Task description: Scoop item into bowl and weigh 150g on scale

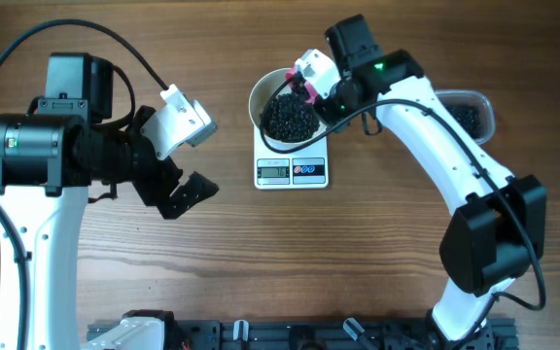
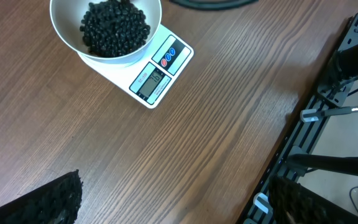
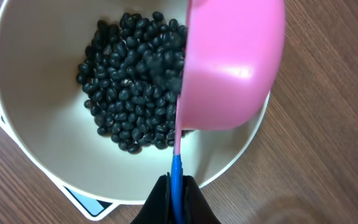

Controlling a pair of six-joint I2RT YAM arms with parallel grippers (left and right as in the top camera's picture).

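Observation:
The white bowl stands on the white scale with a dark heap of the item inside. My right gripper is shut on the blue handle of a pink scoop. The scoop is tipped on its side over the bowl's right half, its mouth above the beads. In the left wrist view the bowl and the scale's display lie far ahead. My left gripper hangs open over bare wood left of the scale, its fingers wide apart and holding nothing.
A clear plastic tub with more black beads sits at the far right, partly under my right arm. A black rail with fittings runs along the table's near edge.

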